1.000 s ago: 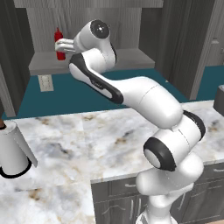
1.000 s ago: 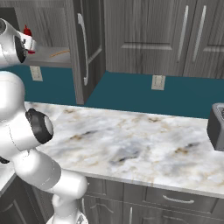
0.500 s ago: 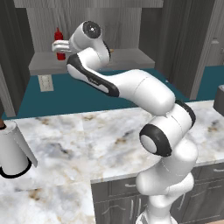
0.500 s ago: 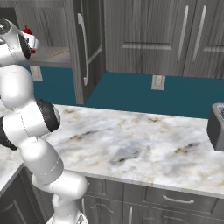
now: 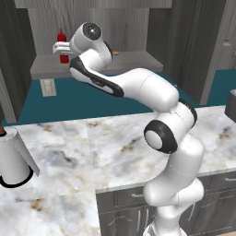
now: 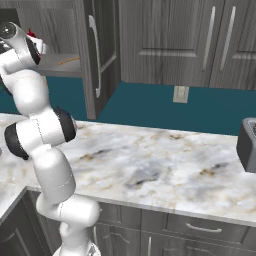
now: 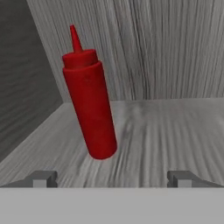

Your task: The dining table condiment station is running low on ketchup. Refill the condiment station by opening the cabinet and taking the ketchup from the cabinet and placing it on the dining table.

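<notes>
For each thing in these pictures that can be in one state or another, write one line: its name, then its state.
cabinet: door swung open, shelf exposed.
ketchup: standing on the cabinet shelf, cap on, not gripped, leaning slightly in the hand view.
gripper: open, jaws wide, facing the ketchup and not touching it.
paper towel roll: upright on the marble counter.
drawers under the counter: shut.
neighbouring cabinet doors: shut.

A marble counter (image 5: 83,152) runs over grey drawers (image 6: 200,227), backed by a teal wall (image 6: 145,107) with an outlet (image 6: 180,93). Closed grey wall cupboards (image 6: 175,40) hang above. A white roll (image 5: 14,159) stands at the left and a dark appliance (image 6: 247,145) at the right.
</notes>
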Controlling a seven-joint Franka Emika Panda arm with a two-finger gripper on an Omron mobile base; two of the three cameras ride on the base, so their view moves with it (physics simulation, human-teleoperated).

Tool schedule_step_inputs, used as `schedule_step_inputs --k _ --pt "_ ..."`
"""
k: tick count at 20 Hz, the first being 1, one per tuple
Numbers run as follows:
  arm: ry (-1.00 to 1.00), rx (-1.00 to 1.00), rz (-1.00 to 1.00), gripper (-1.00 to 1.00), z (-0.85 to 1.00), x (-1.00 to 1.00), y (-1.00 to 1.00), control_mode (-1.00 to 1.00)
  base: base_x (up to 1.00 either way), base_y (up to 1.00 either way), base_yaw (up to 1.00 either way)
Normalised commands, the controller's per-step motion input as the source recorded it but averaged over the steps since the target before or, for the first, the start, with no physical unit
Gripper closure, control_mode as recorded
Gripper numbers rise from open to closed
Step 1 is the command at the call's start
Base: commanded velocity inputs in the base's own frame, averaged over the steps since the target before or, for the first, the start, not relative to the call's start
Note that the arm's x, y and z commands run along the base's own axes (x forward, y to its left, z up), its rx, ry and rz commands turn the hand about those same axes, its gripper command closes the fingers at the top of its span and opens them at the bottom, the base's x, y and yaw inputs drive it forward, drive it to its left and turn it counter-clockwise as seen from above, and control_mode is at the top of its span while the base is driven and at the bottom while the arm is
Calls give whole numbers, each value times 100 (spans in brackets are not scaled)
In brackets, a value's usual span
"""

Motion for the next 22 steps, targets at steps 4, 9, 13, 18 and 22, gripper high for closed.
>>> schedule_step_inputs --k 4,9,13,18,22 --pt "0 -6 0 -100 -12 25 21 -100 0 0 0" --pt "0 -5 0 -100 -2 28 18 -100 0 0 0" --pt "0 -3 0 -100 0 35 6 -100 0 0 0" --pt "0 -4 0 -100 0 28 4 -100 0 0 0" --pt "0 -5 0 -100 0 26 3 -100 0 0 0"
